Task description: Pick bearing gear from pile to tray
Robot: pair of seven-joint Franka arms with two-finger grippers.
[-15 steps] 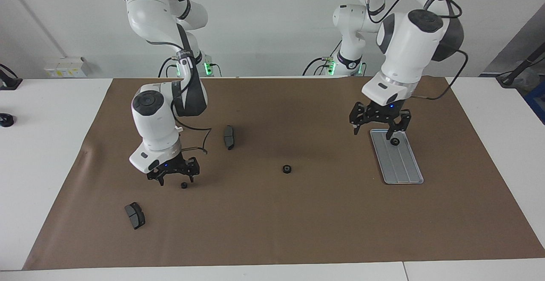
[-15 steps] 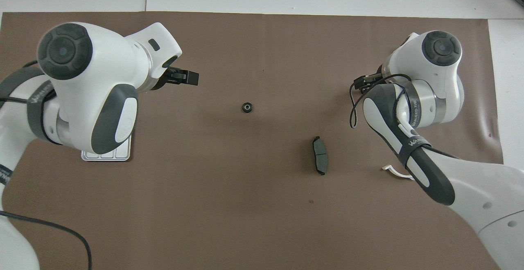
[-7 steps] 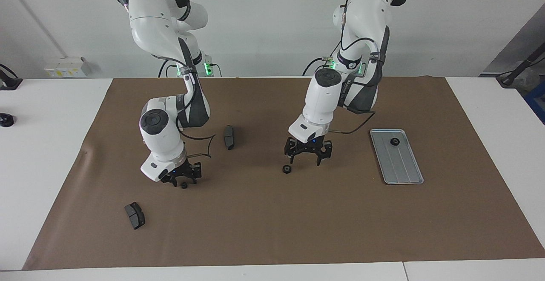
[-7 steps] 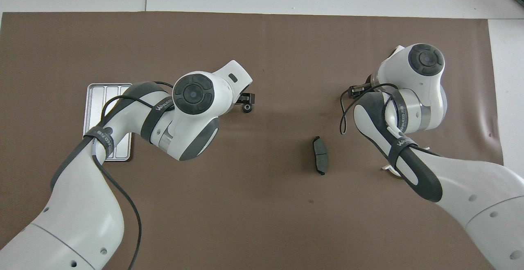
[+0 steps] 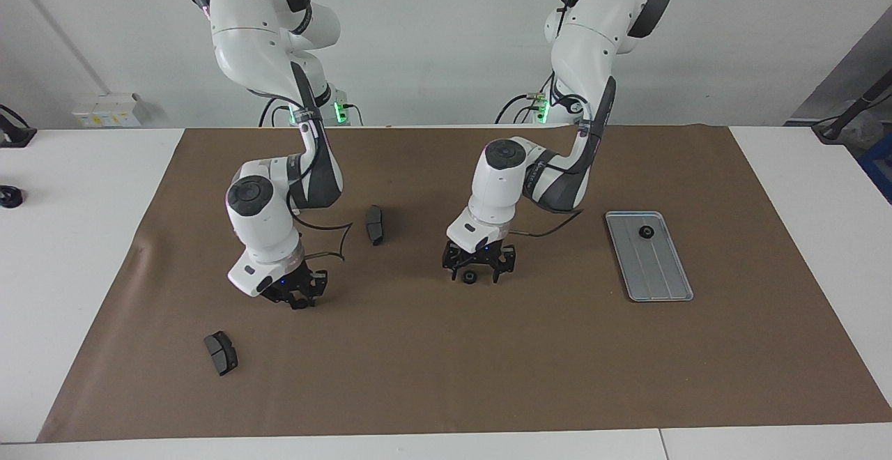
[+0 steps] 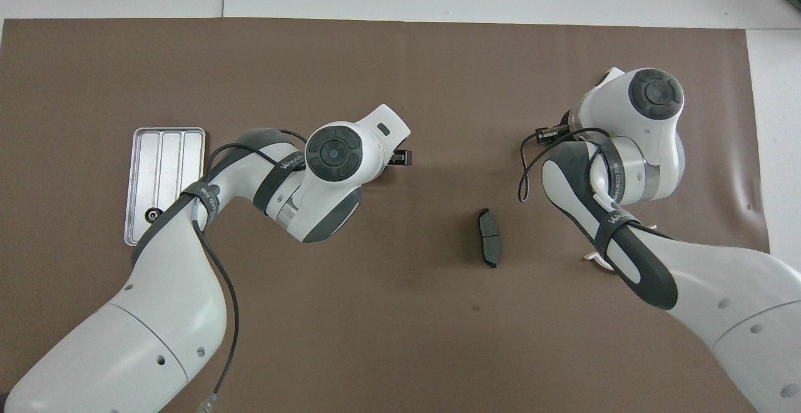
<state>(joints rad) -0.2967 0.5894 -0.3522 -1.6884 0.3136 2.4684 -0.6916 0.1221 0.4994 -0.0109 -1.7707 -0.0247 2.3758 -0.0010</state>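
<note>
Straddling the small, stiff, light gear (image 5: pixel 470 277) with our spread left gripper (image 5: pixel 479 276), we should pinch its rim; whether our right gripper (image 5: pixel 298 300) grips anything, we cannot tell.

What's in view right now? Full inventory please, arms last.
Flat silver-grey ridged metal tray: 1, silver-grey, toward the left arm's end of the mat.
Small black round gears: 2 visible, black; one in the tray, one on the mat mid-table.
Curved dark grey brake pads: 2, dark grey; one nearer to the robots than the loose gear, one farther out, toward the right arm's end.
White half-ring bracket: 1, white, partly under the right arm.
Brown paper mat: 1, brown, covering the table.
Left gripper: open, down around the loose gear.
Right gripper: low at the mat; anything at its tip is hidden.
</note>
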